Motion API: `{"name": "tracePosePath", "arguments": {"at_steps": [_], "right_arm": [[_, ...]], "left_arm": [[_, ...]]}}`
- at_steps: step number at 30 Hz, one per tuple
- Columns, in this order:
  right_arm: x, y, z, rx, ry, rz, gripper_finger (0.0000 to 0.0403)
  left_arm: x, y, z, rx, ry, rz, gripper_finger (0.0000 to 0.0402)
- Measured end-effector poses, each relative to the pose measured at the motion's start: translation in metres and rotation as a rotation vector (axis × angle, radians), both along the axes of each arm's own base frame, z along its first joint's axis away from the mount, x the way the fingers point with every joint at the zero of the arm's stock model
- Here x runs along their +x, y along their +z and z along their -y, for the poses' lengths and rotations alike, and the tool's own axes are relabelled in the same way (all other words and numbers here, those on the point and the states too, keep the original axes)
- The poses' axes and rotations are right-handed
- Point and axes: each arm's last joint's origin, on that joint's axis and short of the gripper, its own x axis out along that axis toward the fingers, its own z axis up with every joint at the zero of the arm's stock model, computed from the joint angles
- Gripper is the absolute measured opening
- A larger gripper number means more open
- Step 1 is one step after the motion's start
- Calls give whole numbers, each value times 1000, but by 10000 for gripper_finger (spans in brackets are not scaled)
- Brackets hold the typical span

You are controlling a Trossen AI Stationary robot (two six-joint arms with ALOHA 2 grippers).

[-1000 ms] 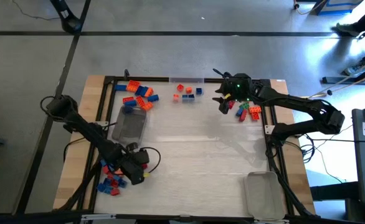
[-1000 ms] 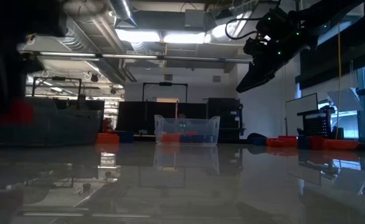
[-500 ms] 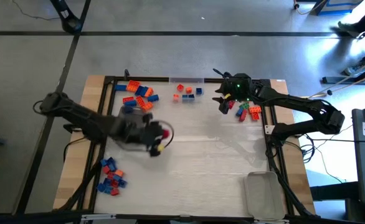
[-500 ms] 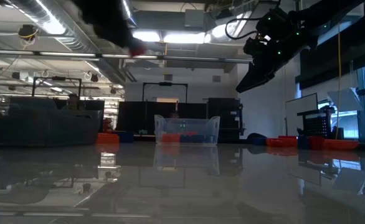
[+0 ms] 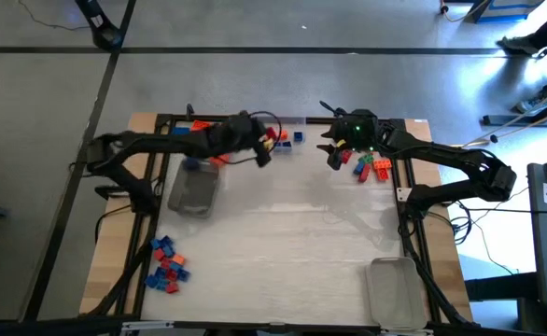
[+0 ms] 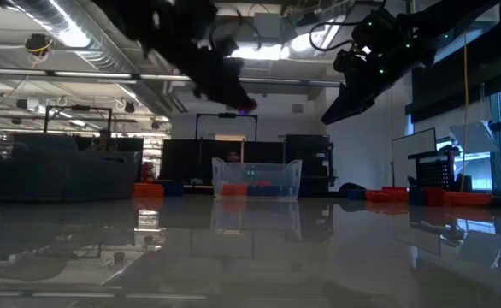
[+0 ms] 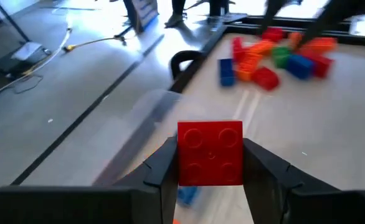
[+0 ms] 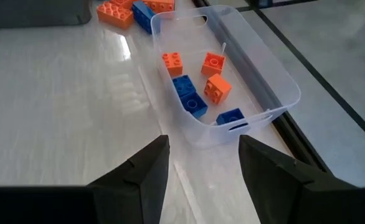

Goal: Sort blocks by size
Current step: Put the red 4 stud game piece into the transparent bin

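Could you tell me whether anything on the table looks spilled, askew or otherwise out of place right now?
Nothing stands out. The left gripper holds a red block squarely, the clear tray sits upright with its blocks inside, and the loose piles lie on the table, none over its edge. The right gripper hovers open.

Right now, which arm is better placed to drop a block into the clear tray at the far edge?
Left. Its end effector already grips a red block near the clear tray. The right end effector faces the tray but is open and empty.
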Motion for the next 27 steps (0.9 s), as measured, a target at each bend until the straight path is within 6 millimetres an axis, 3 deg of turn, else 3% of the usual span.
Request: {"name": "tracePosePath", "arguments": {"at_steps": [6, 10, 18, 27], "right_arm": [[1, 2, 1, -9, -4, 27, 193], [1, 2, 1, -1, -10, 31, 193], [2, 4, 1, 9, -12, 52, 193], [2, 4, 1, 5, -10, 53, 193]], "left_arm": [[5, -32, -51, -11, 63, 57, 128], [2, -49, -73, -31, 85, 62, 128], [-1, -61, -92, -36, 131, 61, 137], [-3, -58, -96, -38, 151, 100, 219]]}}
